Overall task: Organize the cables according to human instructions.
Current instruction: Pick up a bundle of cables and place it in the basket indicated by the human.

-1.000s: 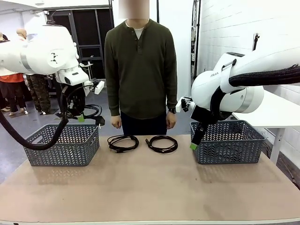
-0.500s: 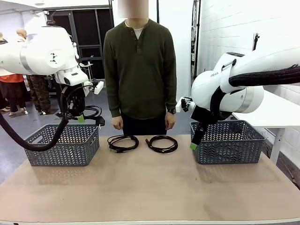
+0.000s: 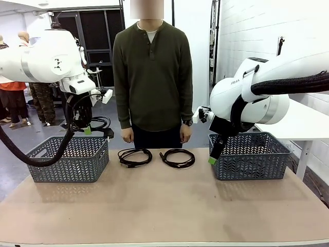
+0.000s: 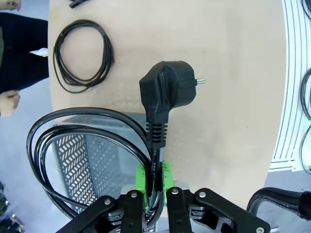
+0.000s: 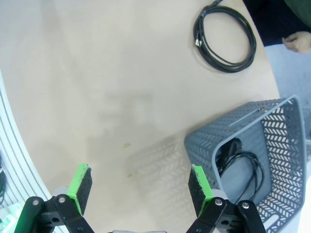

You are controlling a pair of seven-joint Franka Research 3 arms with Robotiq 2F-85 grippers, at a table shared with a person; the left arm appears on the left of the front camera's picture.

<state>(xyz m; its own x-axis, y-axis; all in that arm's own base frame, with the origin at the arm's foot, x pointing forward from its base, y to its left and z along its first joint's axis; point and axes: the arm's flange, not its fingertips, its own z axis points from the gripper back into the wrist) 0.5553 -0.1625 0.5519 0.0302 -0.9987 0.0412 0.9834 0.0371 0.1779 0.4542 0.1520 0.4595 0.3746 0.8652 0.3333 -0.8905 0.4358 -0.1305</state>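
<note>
Left basket [image 3: 67, 160], right basket [image 3: 252, 163], tan table [image 3: 164, 206]

Black cables [image 3: 134, 157] lie on the tan table [image 3: 164, 206]. At the table's ends stand grey chevron-lattice baskets [image 3: 69, 162]. Green pads [image 5: 81, 187], white arms [image 3: 41, 62], olive shirt [image 3: 153, 77].

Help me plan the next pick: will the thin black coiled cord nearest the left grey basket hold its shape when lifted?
Probably not: that coiled cord shows no tie, so loops may spill. The black cord pinched in the left gripper droops in loose loops, suggesting floppy and light.
</note>
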